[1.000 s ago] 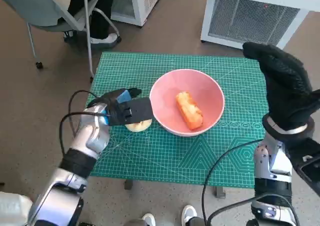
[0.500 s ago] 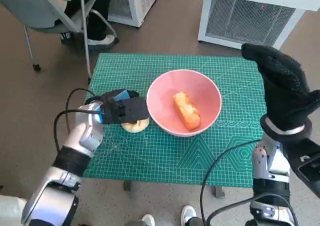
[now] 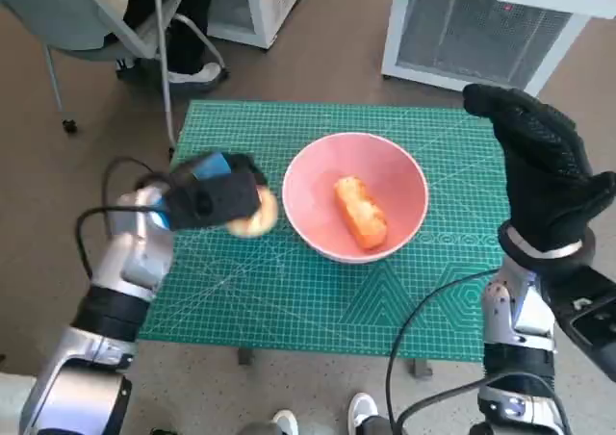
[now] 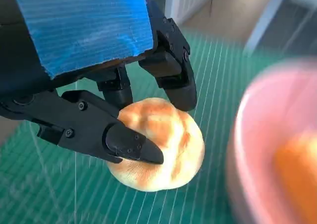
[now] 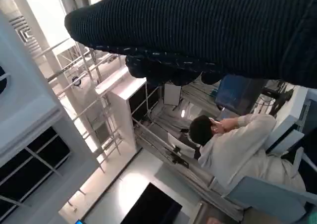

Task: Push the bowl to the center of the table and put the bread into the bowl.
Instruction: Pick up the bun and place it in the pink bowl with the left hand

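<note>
The wide pink plastic bowl (image 3: pixel 355 196) sits about in the middle of the green gridded cutting mat that covers the surface (image 3: pixel 289 300), so the pushing part of the job looks done to me. An oblong orange-brown piece of bread (image 3: pixel 361 212) already lies inside it, slightly toward the bowl's 5 o'clock side. What seems left is the second piece: a small round, pale golden bread roll (image 4: pixel 161 149), which the black left hand with blue tape over its back (image 3: pixel 207 197) grips between its fingers (image 4: pixel 130 141), one underneath and others curled over the top. From the head view the roll appears at the bowl's 9 o'clock, just beside the rim and not yet over it; whether it has cleared the mat I cannot tell for sure. The right hand in its black knitted glove (image 3: pixel 544 175) is raised at the bowl's 3 o'clock, well apart from it, fingers spread and holding nothing.
</note>
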`<act>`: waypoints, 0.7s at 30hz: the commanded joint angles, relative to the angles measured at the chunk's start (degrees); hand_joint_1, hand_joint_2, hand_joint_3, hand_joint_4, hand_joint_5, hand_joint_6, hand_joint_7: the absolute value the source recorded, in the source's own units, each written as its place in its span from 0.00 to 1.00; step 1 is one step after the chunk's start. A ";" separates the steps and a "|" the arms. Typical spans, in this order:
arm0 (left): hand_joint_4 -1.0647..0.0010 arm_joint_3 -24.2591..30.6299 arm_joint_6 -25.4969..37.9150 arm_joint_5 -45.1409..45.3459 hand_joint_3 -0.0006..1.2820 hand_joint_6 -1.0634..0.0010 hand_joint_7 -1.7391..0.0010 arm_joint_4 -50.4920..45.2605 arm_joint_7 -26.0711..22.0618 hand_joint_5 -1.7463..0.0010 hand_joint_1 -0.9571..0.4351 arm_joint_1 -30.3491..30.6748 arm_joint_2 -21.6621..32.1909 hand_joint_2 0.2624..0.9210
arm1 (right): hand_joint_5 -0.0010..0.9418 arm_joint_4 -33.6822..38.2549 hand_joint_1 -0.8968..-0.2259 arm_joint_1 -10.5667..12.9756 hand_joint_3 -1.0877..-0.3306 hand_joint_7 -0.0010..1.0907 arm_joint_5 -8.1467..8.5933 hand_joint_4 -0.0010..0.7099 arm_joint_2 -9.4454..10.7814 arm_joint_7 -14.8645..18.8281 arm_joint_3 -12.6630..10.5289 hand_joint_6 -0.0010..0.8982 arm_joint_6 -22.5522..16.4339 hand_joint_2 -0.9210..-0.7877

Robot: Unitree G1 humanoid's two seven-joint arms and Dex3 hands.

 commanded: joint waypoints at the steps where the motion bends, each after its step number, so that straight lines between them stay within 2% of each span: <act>1: 0.28 2.35 0.82 -0.87 0.02 0.31 0.44 -4.32 1.33 0.33 0.69 1.26 1.49 0.98 | 0.00 -0.11 0.44 1.53 0.45 0.53 -0.11 0.33 0.56 -0.41 0.06 0.00 0.24 0.00; 13: 0.26 6.22 -2.30 -2.27 0.01 0.32 0.44 -12.88 2.62 0.35 0.69 2.94 4.71 0.98 | 0.00 -0.63 0.42 2.06 0.46 0.54 -0.02 0.33 0.62 -0.64 -0.09 0.00 0.69 0.00; 21: 0.26 6.59 -1.92 -3.16 0.01 0.33 0.42 -17.59 2.94 0.36 0.69 1.67 3.48 0.99 | 0.00 -0.87 0.42 2.26 0.46 0.55 0.12 0.33 0.60 -0.67 -0.16 0.00 0.75 0.00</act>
